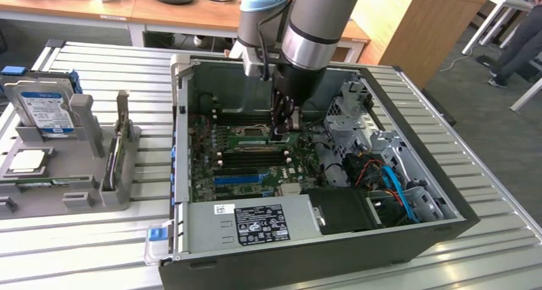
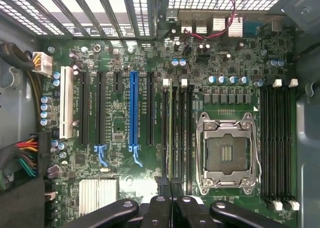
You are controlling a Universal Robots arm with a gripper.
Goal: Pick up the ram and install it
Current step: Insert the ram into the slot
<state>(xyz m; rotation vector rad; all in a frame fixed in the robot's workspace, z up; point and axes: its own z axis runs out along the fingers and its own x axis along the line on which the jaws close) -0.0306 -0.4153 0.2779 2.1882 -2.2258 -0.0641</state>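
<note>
The long, thin green circuit-board ram stick (image 1: 285, 136) (image 2: 171, 133) is held upright on its long edge between the closed fingers (image 2: 159, 208). It is lined up along a black memory slot (image 2: 165, 133) just beside the silver processor socket (image 2: 228, 153). Whether it is seated cannot be told.

Arm (image 1: 315, 23): cut off by the exterior view's upper edge.
Gripper (image 2: 169, 190): the wrist view's edge crops its body. In the exterior view I lose its tips in shadow.
Ram (image 2: 172, 133): I see it edge-on, a thin green line with its chips hidden. I cannot tell whether the fingers (image 2: 161, 200) pinch it or merely touch it.
Person (image 1: 518, 39): legs only, cropped at the exterior view's upper right corner.
Grey tray (image 1: 85, 198): cut by the exterior view's left edge.
Hard drive (image 1: 42, 109): label print too small for me to read.
</note>
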